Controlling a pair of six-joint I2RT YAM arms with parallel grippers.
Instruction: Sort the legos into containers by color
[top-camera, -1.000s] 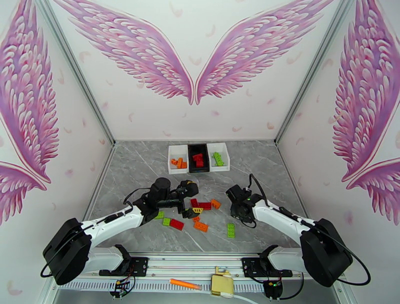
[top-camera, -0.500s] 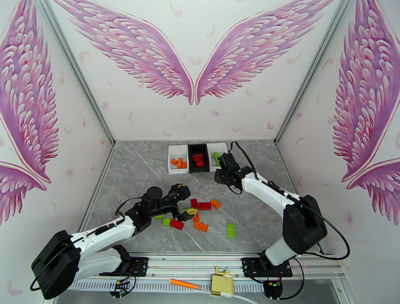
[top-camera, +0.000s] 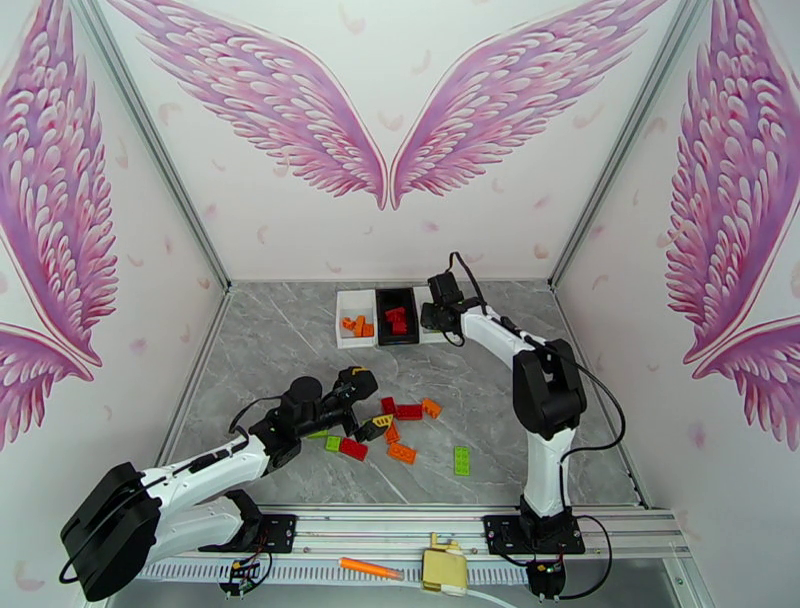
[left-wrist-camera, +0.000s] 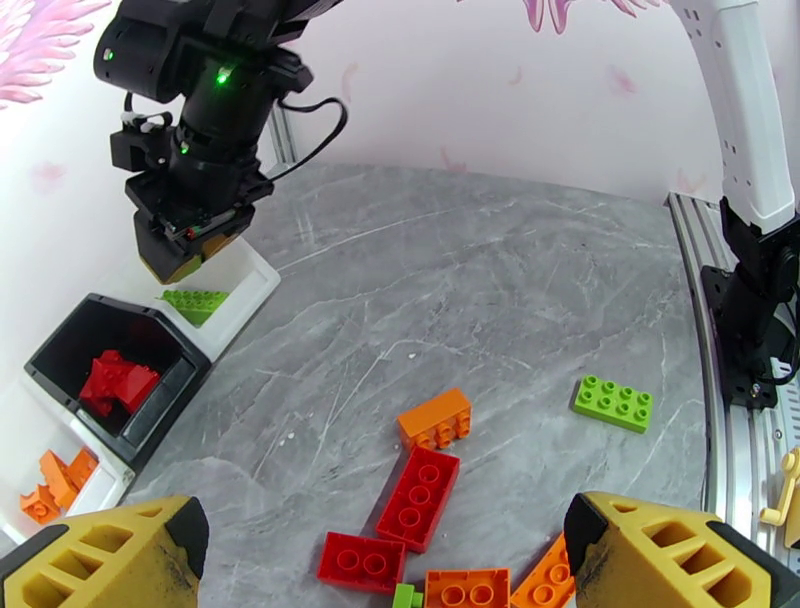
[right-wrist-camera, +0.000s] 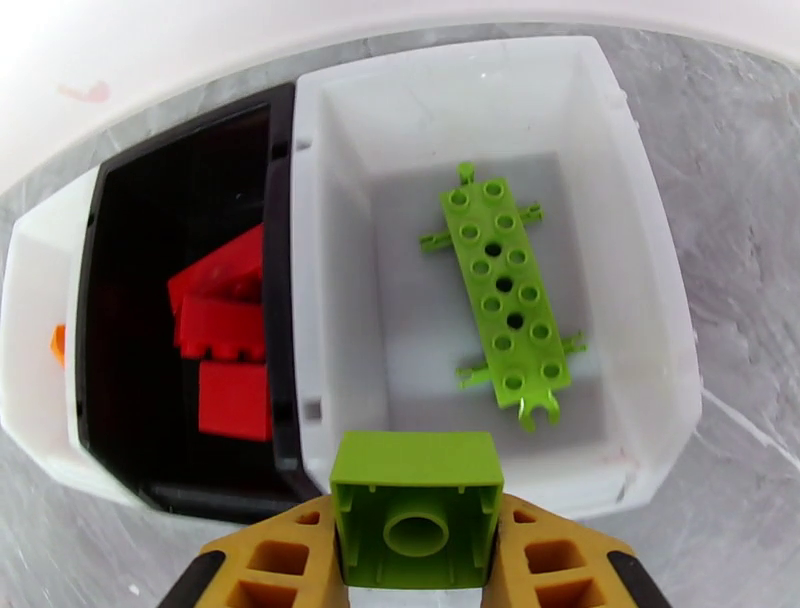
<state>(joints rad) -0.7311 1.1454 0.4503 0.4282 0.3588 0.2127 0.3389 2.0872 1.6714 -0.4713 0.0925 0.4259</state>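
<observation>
My right gripper (right-wrist-camera: 417, 548) is shut on a small green lego (right-wrist-camera: 417, 515) and hangs over the near edge of the right white bin (right-wrist-camera: 330, 200), where a long green plate (right-wrist-camera: 503, 300) lies. The black bin (right-wrist-camera: 180, 190) beside it holds red legos (right-wrist-camera: 225, 330). The left white bin (top-camera: 355, 318) holds orange ones. Loose red (top-camera: 408, 411), orange (top-camera: 402, 452) and green (top-camera: 462, 459) legos lie mid-table. My left gripper (left-wrist-camera: 385, 545) stands open just above this pile, its fingers either side of a red lego (left-wrist-camera: 418, 498) and an orange one (left-wrist-camera: 435, 418).
The three bins stand in a row against the back wall. An orange marker pen (top-camera: 370, 568) and a beige part (top-camera: 443, 568) lie on the front rail. Open grey tabletop (top-camera: 270, 340) lies between pile and bins. The right arm (top-camera: 535, 390) stretches across the right half.
The right arm swung from beside the pile back to the right white bin, carrying the green lego. The left arm drew back slightly and stays over the pile.
</observation>
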